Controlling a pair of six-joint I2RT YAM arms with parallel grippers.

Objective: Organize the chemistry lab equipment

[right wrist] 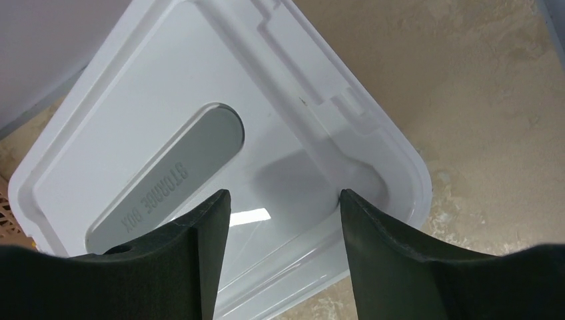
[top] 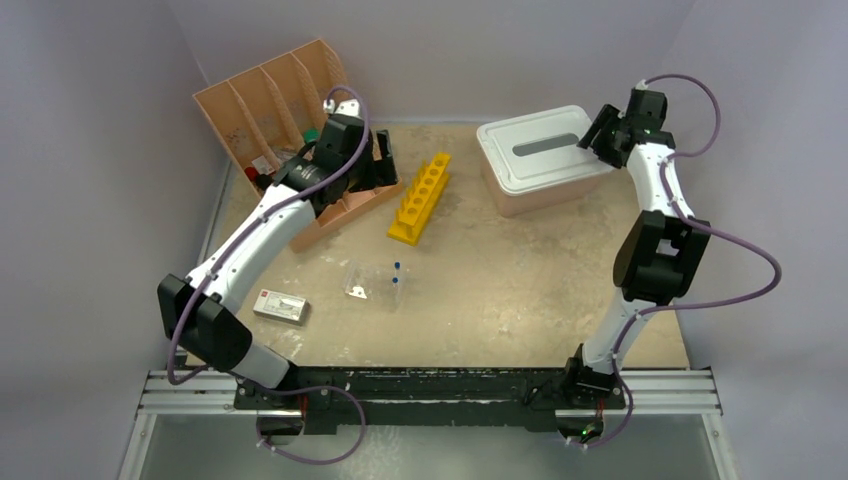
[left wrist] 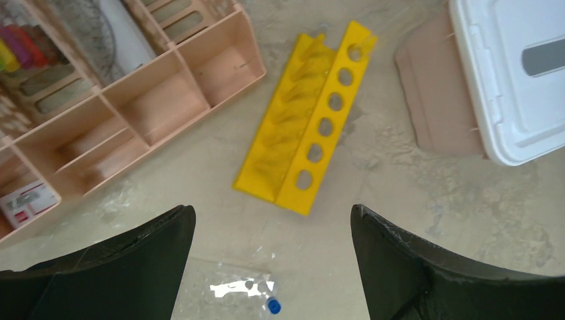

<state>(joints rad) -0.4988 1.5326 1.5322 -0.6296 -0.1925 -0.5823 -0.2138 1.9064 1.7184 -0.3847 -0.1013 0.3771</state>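
Overhead, left gripper [top: 383, 165]: it hangs over the front corner of the peach organizer [top: 262, 100], at the back left of the table [top: 520, 290].
Overhead, right gripper [top: 594, 135]: it is above the right end of the white lid [top: 530, 150] of the pink tub [top: 545, 195], at the back right.
Overhead, loose items: the blue-tipped pipettes [top: 395, 281] lie in a clear sleeve in the middle of the table, near the yellow rack [top: 420, 200]. The white packet [top: 280, 306] lies to their left, apart from them.
Left wrist, fingers [left wrist: 133, 260]: spread wide and released, with nothing between them. Beyond the gap are bare table and the yellow rack with its row of round holes.
Left wrist, surroundings: the organizer is at left, the tub corner at right, and one blue tip at the bottom edge.
Right wrist, fingers [right wrist: 173, 260]: apart and grasping nothing. Between them shows the lid with its grey handle [right wrist: 166, 177]. Whether they touch the lid, I cannot tell.
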